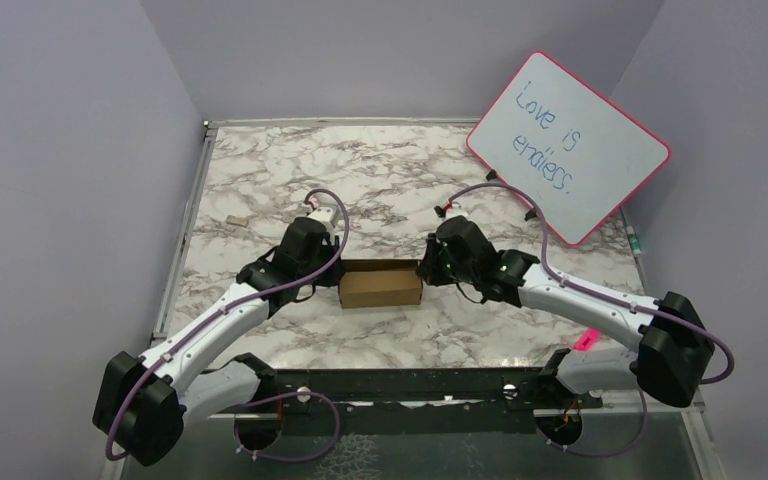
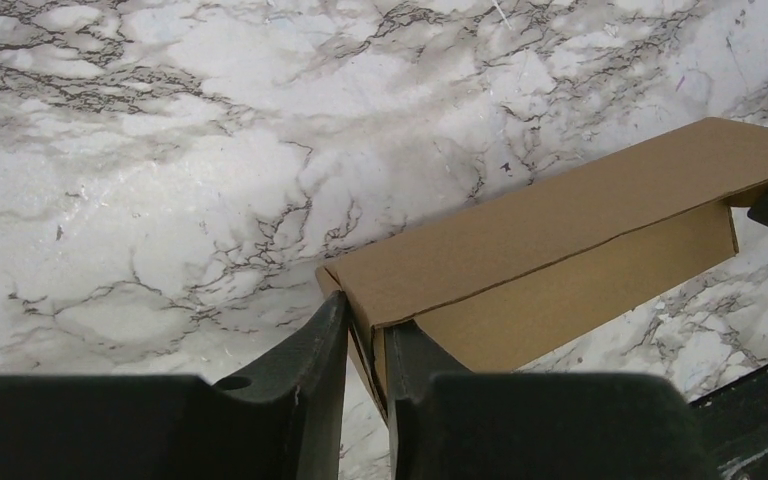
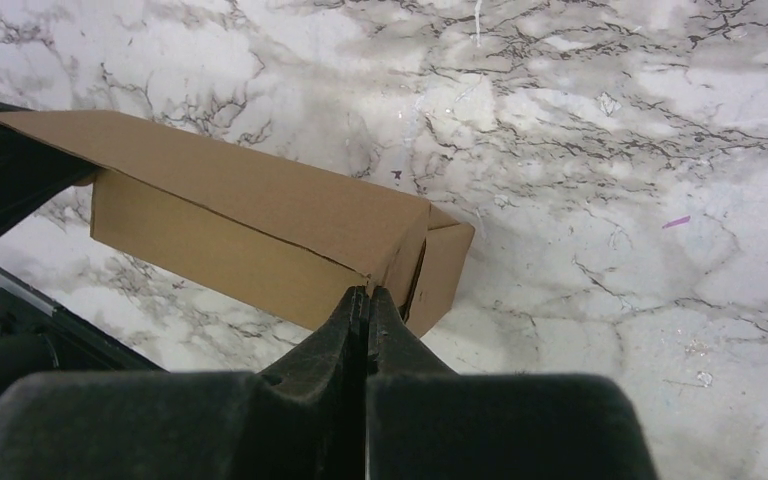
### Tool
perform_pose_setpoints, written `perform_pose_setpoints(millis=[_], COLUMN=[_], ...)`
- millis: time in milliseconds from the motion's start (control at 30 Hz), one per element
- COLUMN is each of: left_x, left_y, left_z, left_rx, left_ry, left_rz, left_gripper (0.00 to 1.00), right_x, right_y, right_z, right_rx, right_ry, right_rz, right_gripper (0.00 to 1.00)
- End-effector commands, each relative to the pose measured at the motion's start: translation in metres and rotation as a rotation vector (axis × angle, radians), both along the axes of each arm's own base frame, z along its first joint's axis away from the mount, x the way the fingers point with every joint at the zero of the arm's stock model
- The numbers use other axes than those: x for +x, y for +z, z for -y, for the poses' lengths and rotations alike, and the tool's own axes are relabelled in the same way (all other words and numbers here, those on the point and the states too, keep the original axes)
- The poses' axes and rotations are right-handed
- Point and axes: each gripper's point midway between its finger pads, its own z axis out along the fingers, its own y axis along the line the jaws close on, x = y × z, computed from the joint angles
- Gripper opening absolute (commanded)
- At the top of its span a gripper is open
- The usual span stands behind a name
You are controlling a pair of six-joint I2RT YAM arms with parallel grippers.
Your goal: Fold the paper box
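Top external shows the paper box (image 1: 380, 286) standing as a small oblong near the middle of the bench (image 1: 410, 180), somewhat closer to the near edge than the far one, with an arm at each short end. Its long walls and lid look formed, so I judge the step in hand to be closing the ends: in the right wrist view the end flap sits slightly proud of the wall. The next move likely calls for pushing each end flap square and tucking it in while the other arm braces the box against sliding. The left gripper (image 2: 368, 340) has its fingers nearly together, the cardboard edge of the box's left end caught between them. The right gripper (image 3: 368, 300) has its fingers pressed together with the thin cardboard edge between, tips touching the corner of the right end. Beyond, toward the far right corner, a whiteboard (image 1: 568, 145) leans
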Motion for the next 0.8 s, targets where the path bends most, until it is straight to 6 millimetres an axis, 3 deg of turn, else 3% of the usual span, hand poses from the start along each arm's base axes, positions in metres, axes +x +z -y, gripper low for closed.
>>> perform_pose_setpoints(millis=[0, 167, 467, 633, 767], left_x=[-0.012, -0.015, -0.018, -0.017, -0.018], left_y=[0.004, 0.008, 0.036, 0.041, 0.039], left_z=[0.014, 0.007, 0.002, -0.006, -0.004], left_rx=[-0.084, -0.113, -0.125, -0.077, -0.076], left_ry=[0.029, 0.083, 0.077, 0.090, 0.082], left_rz=[0.012, 0.045, 0.090, 0.094, 0.074], left_gripper=[0.19, 0.25, 0.40, 0.40, 0.30], right_x=[-0.009, -0.007, -0.009, -0.008, -0.004], right_y=[-0.011, -0.013, -0.014, -0.014, -0.013], right_z=[-0.010, -0.007, -0.008, -0.005, 0.001], right_rx=[0.037, 0.029, 0.040, 0.038, 0.033], right_ry=[0.013, 0.000, 0.021, 0.002, -0.043], right_rz=[-0.018, 0.003, 0.010, 0.014, 0.023], right_gripper=[0.04, 0.04, 0.06, 0.06, 0.06])
